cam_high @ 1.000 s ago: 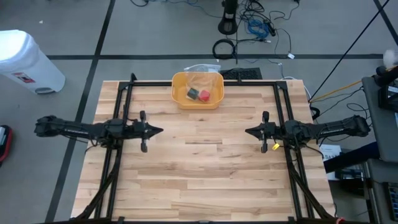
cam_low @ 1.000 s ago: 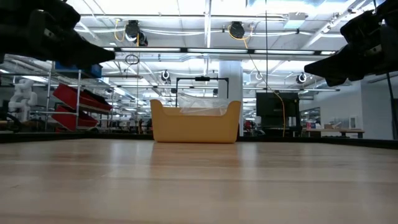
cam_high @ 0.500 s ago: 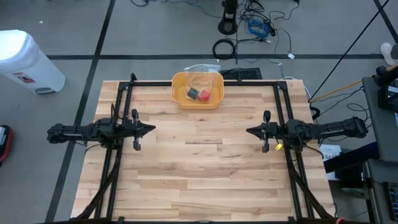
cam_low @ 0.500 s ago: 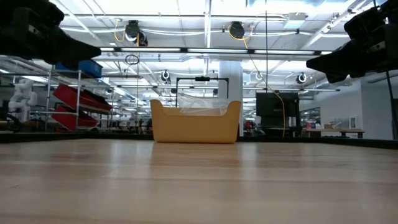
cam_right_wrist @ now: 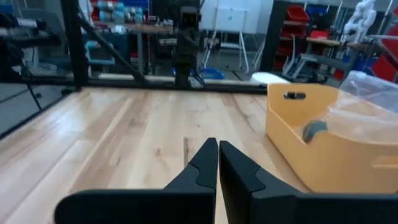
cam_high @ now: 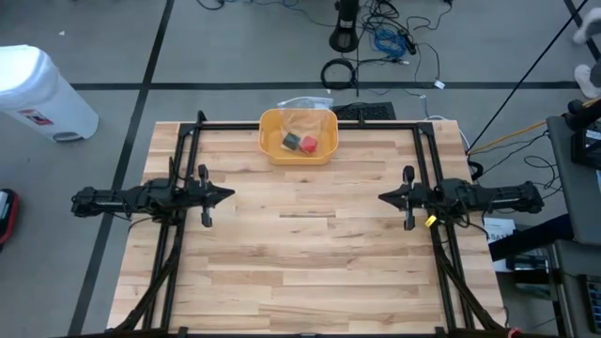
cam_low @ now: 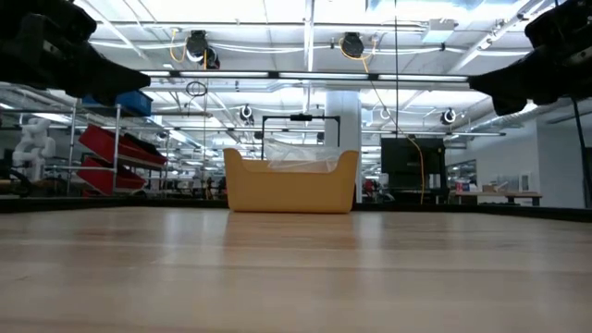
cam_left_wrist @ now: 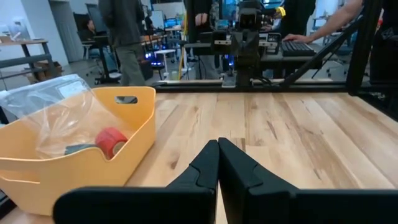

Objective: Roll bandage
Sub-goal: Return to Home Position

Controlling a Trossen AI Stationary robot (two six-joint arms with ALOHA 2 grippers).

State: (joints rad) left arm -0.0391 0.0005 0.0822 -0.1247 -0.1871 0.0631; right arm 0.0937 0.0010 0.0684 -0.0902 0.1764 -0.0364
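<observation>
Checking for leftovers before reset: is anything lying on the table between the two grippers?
No: the high view shows only bare table between left gripper and right gripper; the yellow bin stands beyond that stretch.

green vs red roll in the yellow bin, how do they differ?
Colour: the green roll is dark green, the red roll bright red. Place: the green roll lies nearer the left arm's side of the yellow bin, the red roll nearer the right arm's. Both sit side by side in the transparent zip bag.
</observation>
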